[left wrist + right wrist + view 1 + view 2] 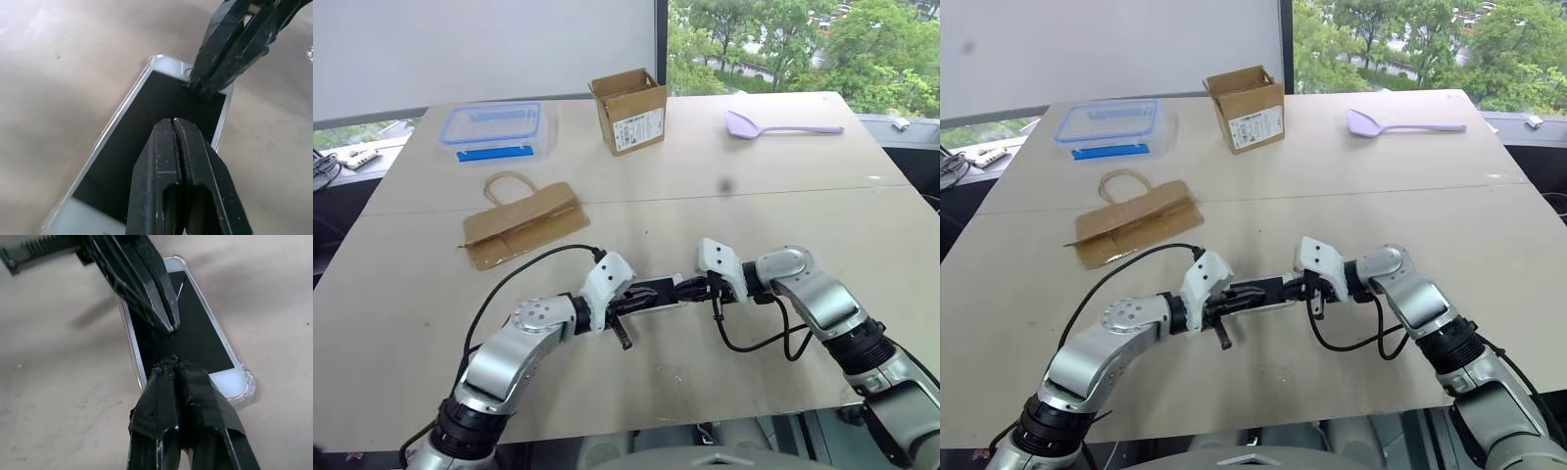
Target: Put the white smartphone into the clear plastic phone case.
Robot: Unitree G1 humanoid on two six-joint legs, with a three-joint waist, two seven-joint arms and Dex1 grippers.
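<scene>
Low centre of the frame: the phone [195, 340], seated in its clear case [248, 382], lies flat on the table [705, 206]. The left gripper [173, 122] and right gripper [173, 361], both closed and empty, meet tip-down over its screen.

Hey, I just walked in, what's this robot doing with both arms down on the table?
It is fitting a white smartphone into a clear plastic phone case. The phone lies screen-up on the table, and the case's rim shows around its corners, so it looks seated or nearly so. The left gripper and the right gripper, both shut, meet tip to tip over the black screen, apparently pressing it in. Whether they touch the glass is hard to tell.
</scene>
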